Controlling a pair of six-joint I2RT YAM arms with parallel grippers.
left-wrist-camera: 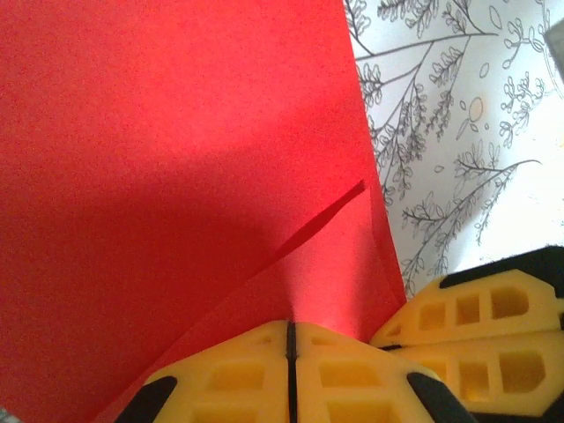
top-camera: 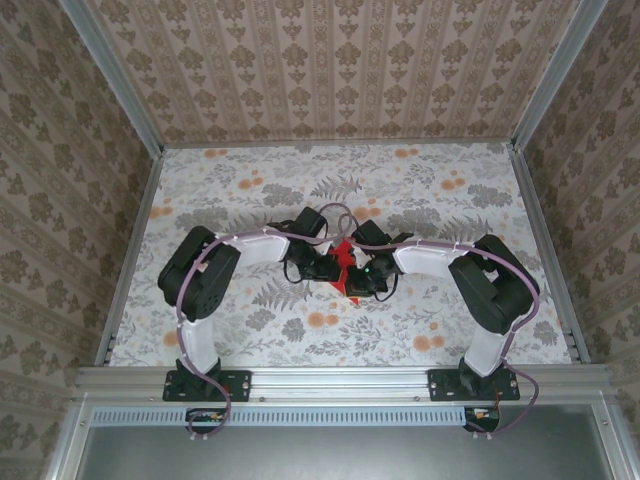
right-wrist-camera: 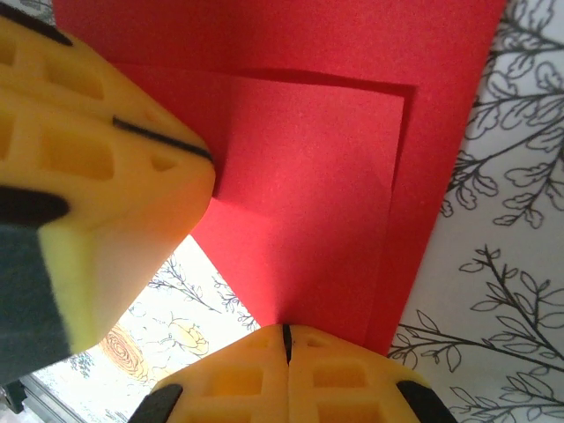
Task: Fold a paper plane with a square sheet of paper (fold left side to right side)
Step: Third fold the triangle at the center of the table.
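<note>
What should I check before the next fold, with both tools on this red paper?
1. Left tool shut on the red paper: ok.
2. Right tool shut on the paper: ok.
3. Tools clear of each other: cannot tell, they sit very close.
4. Layer edges flush: not ok, the top flap sits inset.
5. Paper untorn: cannot tell.

Both arms bend inward — left tool at nine o'clock, right tool at three o'clock of the red paper — all crowded together at the centre of the flowered worktop.
</note>
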